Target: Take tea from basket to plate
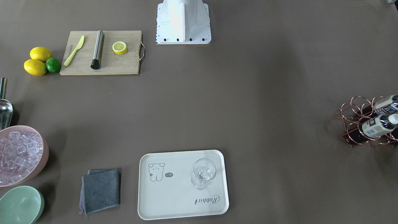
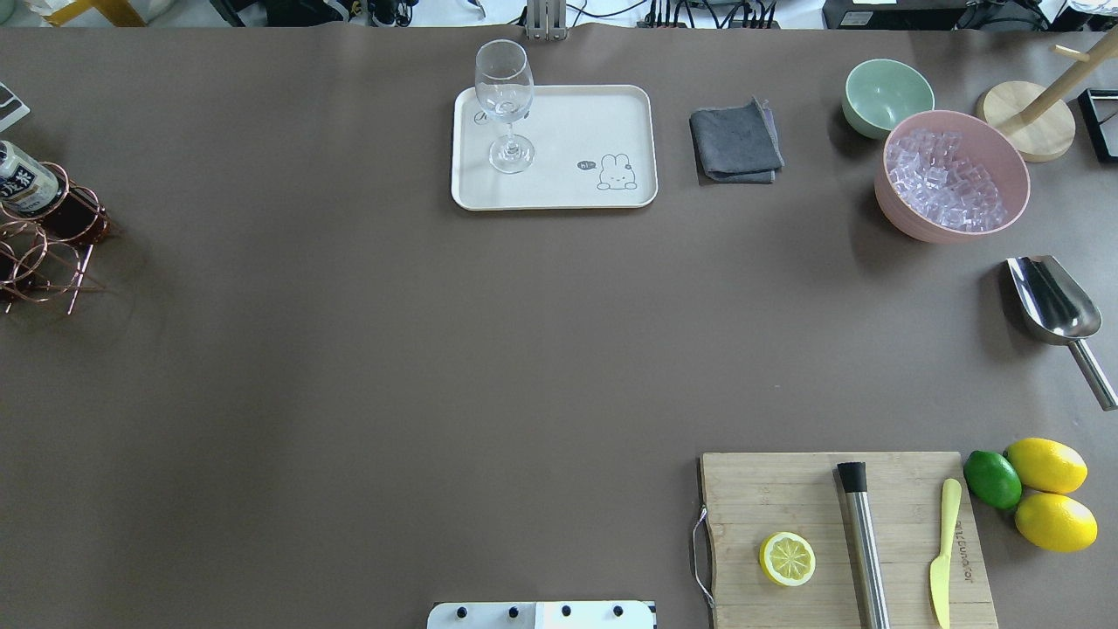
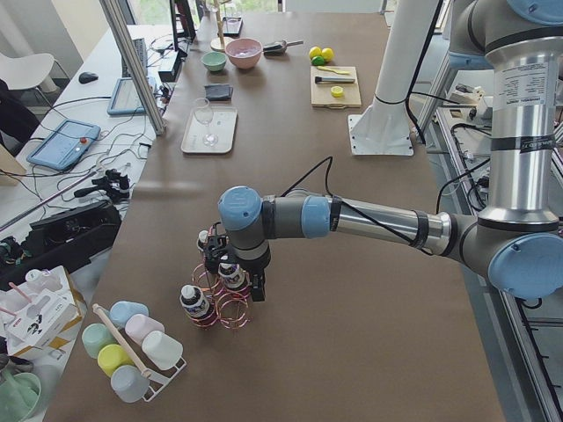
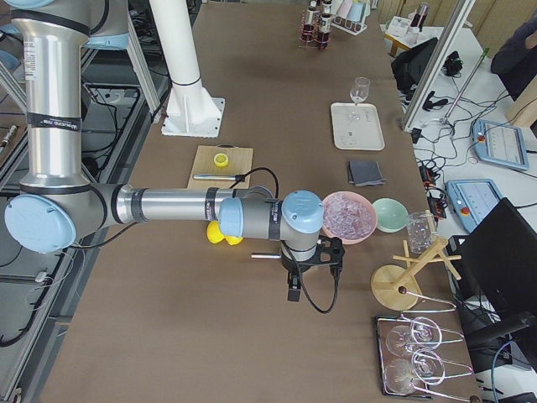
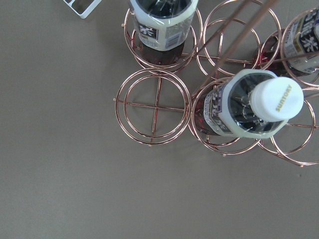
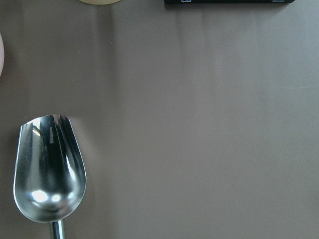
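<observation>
White-capped clear plastic bottle of dark tea (image 5: 246,107) stands upright in the rose-gold wire basket (image 5: 157,104), right of centre in our left wrist view, just below the left gripper (image 3: 236,280), whose opening we cannot tell. We judge the cream rectangular tray (image 2: 568,131), upper centre overhead, well apart.

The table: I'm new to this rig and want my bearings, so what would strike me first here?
The rose-gold wire basket at the table's end on the robot's left stands out, holding three tea bottles, with the left arm stretched out above it. Next comes the cream tray at the far edge, bearing an upright wine glass, and then the pink bowl of ice cubes on the robot's right.
</observation>
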Robot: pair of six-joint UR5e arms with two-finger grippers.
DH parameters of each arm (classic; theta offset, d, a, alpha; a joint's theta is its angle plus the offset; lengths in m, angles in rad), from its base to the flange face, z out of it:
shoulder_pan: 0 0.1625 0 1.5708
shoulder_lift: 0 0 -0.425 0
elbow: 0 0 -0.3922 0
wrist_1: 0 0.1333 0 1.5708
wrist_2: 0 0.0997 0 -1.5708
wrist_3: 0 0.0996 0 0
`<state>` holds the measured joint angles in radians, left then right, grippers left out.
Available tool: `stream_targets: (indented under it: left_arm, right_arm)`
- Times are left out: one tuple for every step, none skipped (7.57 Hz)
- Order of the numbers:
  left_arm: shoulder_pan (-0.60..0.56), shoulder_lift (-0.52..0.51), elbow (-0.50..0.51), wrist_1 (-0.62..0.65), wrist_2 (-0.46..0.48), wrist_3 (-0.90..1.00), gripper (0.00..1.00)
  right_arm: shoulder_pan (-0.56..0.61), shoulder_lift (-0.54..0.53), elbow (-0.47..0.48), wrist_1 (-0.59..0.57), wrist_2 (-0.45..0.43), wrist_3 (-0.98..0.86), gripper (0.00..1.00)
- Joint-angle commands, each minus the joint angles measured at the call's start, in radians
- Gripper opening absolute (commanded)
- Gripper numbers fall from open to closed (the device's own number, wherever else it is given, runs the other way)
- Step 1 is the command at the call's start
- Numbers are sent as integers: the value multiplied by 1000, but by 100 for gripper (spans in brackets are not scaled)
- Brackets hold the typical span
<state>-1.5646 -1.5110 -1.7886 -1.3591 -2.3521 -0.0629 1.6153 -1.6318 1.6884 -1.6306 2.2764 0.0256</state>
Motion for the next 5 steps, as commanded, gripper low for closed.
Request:
stream_targets:
  left_arm:
    - [-2, 2, 0, 2, -13, 0, 99]
    - [-3, 2, 0, 2, -13, 0, 99]
    - [-3, 2, 0, 2, -13, 0, 99]
    - [-3, 2, 0, 3, -12, 0, 99]
    - [-3, 2, -3, -5, -9, 0, 99]
  right_arm:
    - [0, 1, 0, 0, 0, -1, 100]
    - [0, 1, -3, 0, 0, 0, 100]
    - [0, 1, 7, 0, 3, 2, 100]
    - [0, 1, 5, 0, 3, -3, 100]
    - [0, 1, 7, 0, 8, -6, 100]
